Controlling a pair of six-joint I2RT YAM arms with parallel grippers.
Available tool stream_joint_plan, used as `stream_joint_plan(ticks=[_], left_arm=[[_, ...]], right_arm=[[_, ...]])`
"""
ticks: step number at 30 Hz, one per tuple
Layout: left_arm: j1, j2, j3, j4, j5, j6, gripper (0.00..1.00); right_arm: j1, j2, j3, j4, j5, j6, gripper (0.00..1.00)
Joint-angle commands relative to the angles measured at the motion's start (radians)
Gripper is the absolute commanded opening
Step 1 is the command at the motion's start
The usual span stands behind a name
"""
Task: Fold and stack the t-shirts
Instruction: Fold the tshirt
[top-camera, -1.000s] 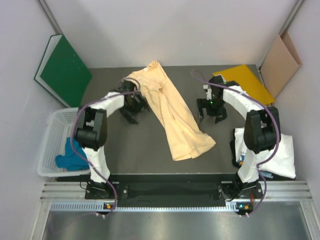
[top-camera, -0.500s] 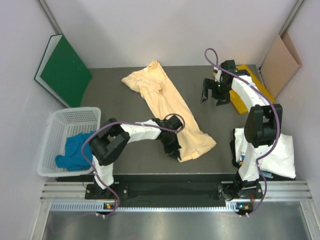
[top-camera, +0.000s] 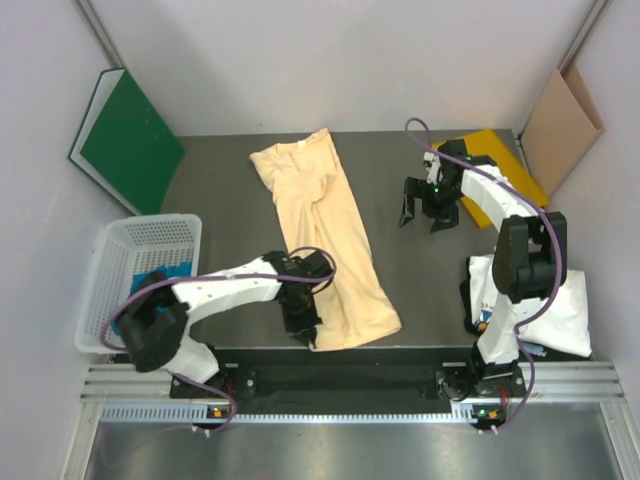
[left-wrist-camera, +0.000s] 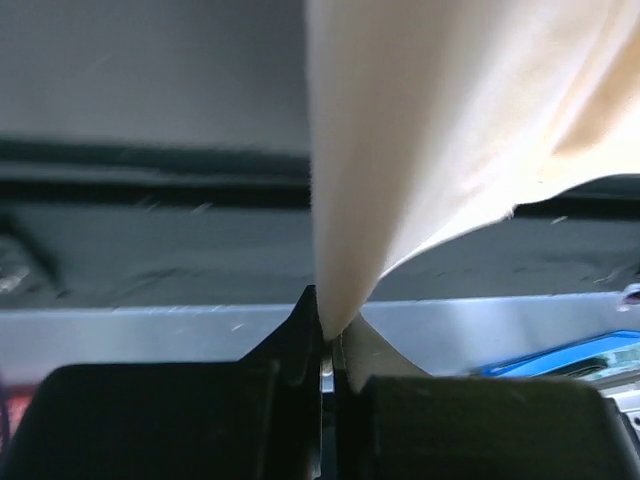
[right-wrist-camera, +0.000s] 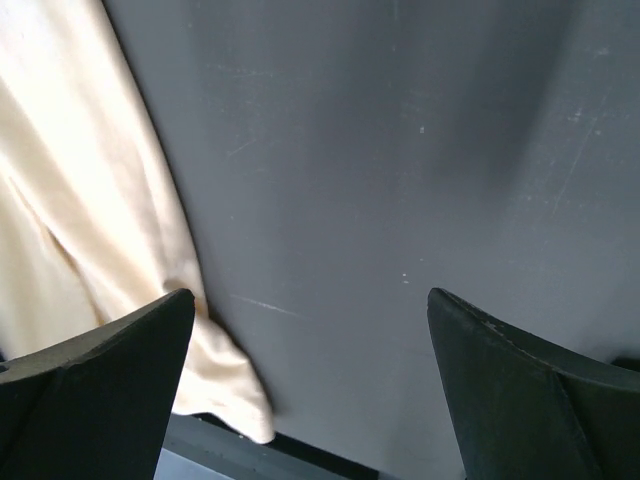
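Pinching the peach t-shirt (top-camera: 325, 235) by its near corner

Got the left gripper (top-camera: 303, 325) clenched tight on the near-left corner of the peach t-shirt, with cloth jammed between the fingers (left-wrist-camera: 290, 335) in the left wrist view and rising up from there. Laid out as a long narrow strip down the middle of the table (top-camera: 220, 190), collar end far, hem end close to the front edge. Holding the right gripper (top-camera: 425, 220) spread wide, nothing in it, over bare tabletop near the yellow folder (top-camera: 505, 160) and well apart from the peach one. Also spotted: white t-shirt (top-camera: 565, 310) beside the right arm (top-camera: 520, 260) at the near right side, teal t-shirt (top-camera: 150, 282) sitting in the white basket (top-camera: 135, 245) off to the left.
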Motion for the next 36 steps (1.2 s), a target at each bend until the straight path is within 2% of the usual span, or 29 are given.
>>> stream_joint_plan(ticks=[1, 3, 4, 5, 6, 7, 12, 15, 16, 18, 19, 23, 25, 27, 30, 36], left_arm=[[-0.006, -0.237, -0.143, -0.226, -0.019, -0.093, 0.00], [-0.006, -0.305, -0.175, -0.255, -0.016, -0.118, 0.05], [-0.006, -0.362, -0.186, -0.269, -0.025, -0.138, 0.15], [-0.006, -0.385, -0.183, -0.270, -0.031, -0.141, 0.61], [-0.006, -0.403, -0.171, -0.281, -0.045, -0.143, 0.90], [-0.006, -0.423, -0.128, -0.290, -0.089, -0.153, 0.99], [0.017, -0.361, 0.073, -0.321, -0.318, -0.109, 0.99], [0.129, -0.200, 0.186, -0.264, -0.346, 0.023, 0.99], [0.213, -0.162, 0.206, -0.223, -0.339, 0.088, 0.99], [0.295, -0.047, 0.263, -0.166, -0.301, 0.194, 0.99], [0.374, -0.005, 0.285, -0.113, -0.281, 0.225, 0.99], [0.520, 0.196, 0.436, -0.051, -0.201, 0.347, 0.99], [0.586, 0.322, 0.565, -0.069, -0.134, 0.410, 0.99], [0.616, 0.424, 0.665, -0.097, -0.106, 0.455, 0.99], [0.662, 0.484, 0.736, -0.099, -0.080, 0.491, 0.99], [0.744, 0.514, 0.774, -0.071, 0.006, 0.506, 0.99]], right_arm=[[0.066, -0.041, 0.012, 0.070, 0.018, -0.011, 1.00], [0.091, -0.018, 0.035, 0.081, 0.018, -0.008, 1.00], [0.109, -0.012, 0.043, 0.104, 0.011, -0.003, 1.00], [0.118, -0.003, 0.046, 0.124, -0.017, 0.009, 1.00], [0.126, 0.017, 0.061, 0.141, -0.029, 0.014, 1.00], [0.141, 0.029, 0.072, 0.173, -0.042, 0.020, 1.00], [0.166, 0.139, 0.153, 0.299, -0.109, 0.075, 1.00], [0.166, 0.221, 0.218, 0.384, -0.140, 0.130, 1.00], [0.166, 0.242, 0.236, 0.403, -0.144, 0.167, 1.00], [0.167, 0.322, 0.320, 0.451, -0.160, 0.196, 1.00], [0.169, 0.354, 0.362, 0.455, -0.169, 0.225, 1.00], [0.170, 0.553, 0.589, 0.481, -0.200, 0.313, 1.00], [0.172, 0.618, 0.722, 0.498, -0.197, 0.356, 1.00], [0.175, 0.687, 0.793, 0.529, -0.194, 0.393, 1.00], [0.183, 0.735, 0.807, 0.596, -0.172, 0.449, 1.00], [0.221, 0.801, 0.812, 0.618, -0.121, 0.477, 0.99]])
